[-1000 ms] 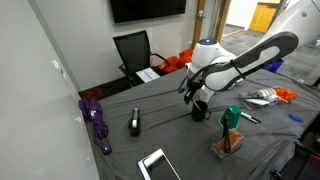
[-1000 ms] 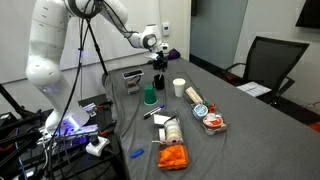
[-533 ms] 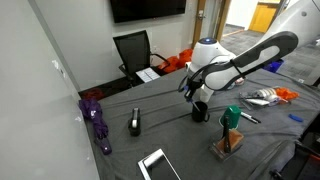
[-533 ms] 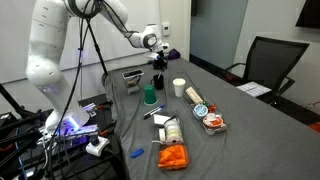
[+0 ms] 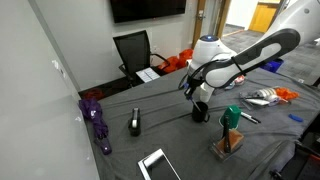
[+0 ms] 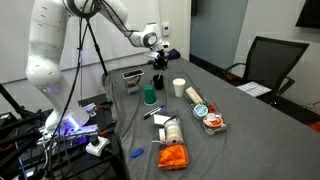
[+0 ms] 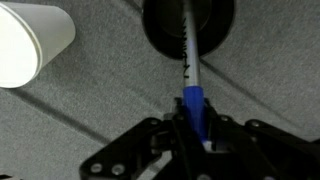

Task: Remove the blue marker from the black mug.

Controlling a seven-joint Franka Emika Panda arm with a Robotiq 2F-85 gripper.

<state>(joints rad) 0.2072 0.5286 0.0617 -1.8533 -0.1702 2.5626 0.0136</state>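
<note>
The black mug point(image 7: 188, 28) stands on the grey table, seen from above in the wrist view; it also shows in both exterior views point(image 5: 200, 111) point(image 6: 159, 80). The blue marker point(image 7: 190, 70) stands in it, its white barrel running down into the mug and its blue cap end up between my fingers. My gripper point(image 7: 194, 128) point(image 5: 192, 90) point(image 6: 158, 60) is shut on the marker's blue end, right above the mug.
A white cup point(image 7: 30, 45) point(image 6: 179, 87) stands beside the black mug. A green mug point(image 6: 149, 96) point(image 5: 232, 117), a wooden block point(image 5: 228, 143), a tablet point(image 5: 158, 164), snack packets point(image 6: 205, 113), an orange bag point(image 6: 173, 156) and purple cloth point(image 5: 97, 120) lie around the table.
The gripper has risen very slightly above the mug and has closed on the marker; otherwise nothing has visibly changed.
</note>
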